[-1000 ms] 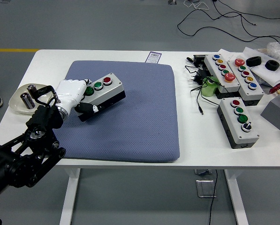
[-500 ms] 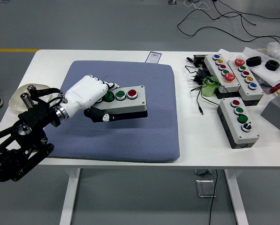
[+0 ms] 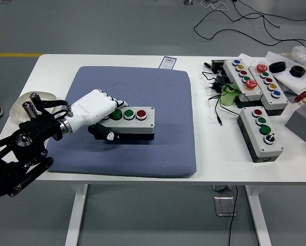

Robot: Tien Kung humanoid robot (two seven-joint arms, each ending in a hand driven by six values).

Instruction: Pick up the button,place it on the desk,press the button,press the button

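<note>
Grey three-button control box with black base, two green buttons and one red button in a row on top, red at the right end, held level with long axis left-right above the blue mat, left end covered by white fingers

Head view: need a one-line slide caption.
Left hand grips a grey button box above the blue mat; more button boxes sit on the white table.
</note>
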